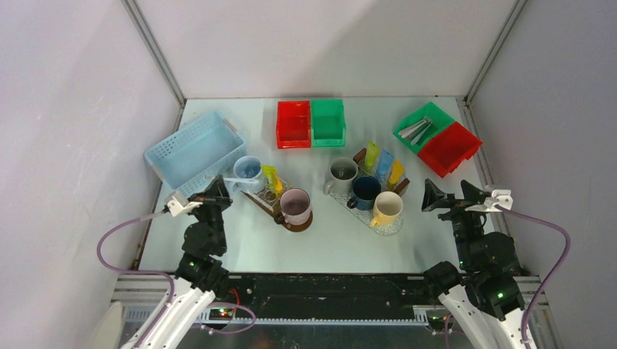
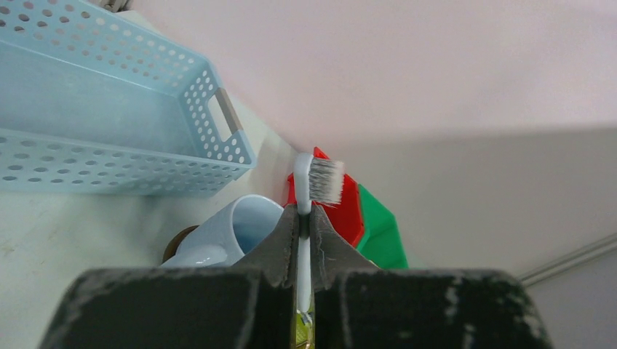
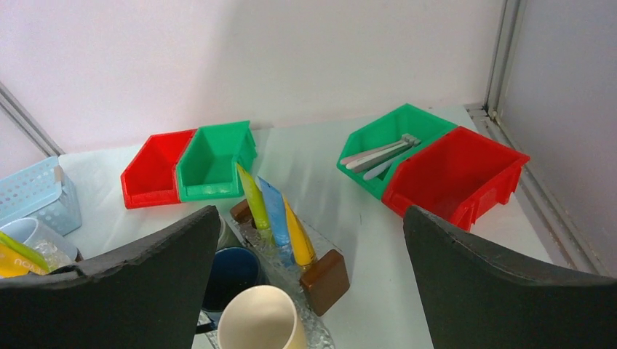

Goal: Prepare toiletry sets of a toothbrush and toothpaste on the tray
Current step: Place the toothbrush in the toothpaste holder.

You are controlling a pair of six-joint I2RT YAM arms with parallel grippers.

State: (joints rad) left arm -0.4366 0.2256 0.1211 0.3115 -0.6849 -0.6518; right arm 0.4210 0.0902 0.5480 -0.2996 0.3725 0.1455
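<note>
My left gripper [image 1: 220,190] [image 2: 304,222] is shut on a white toothbrush [image 2: 303,251]. Its bristled head [image 2: 325,180] sticks out past the fingertips, just beside the light blue mug [image 1: 247,169] [image 2: 236,229]. A yellow tube [image 1: 273,178] lies on the left tray [image 1: 260,199]. On the right tray [image 1: 396,225] [image 3: 325,280] lie green [image 3: 253,193], blue [image 3: 275,211] and yellow [image 3: 298,236] tubes. More toothbrushes [image 1: 415,129] [image 3: 378,153] rest in the far green bin. At the right tray's end my right gripper [image 1: 452,193] [image 3: 311,212] hangs open and empty.
A mauve mug [image 1: 295,206] stands by the left tray. Grey [image 1: 342,171], navy [image 1: 364,190] and cream [image 1: 387,207] mugs stand on the right tray. A blue basket [image 1: 193,149] sits far left. Red [image 1: 293,123] and green [image 1: 328,122] bins stand at the back, another red bin [image 1: 449,149] far right.
</note>
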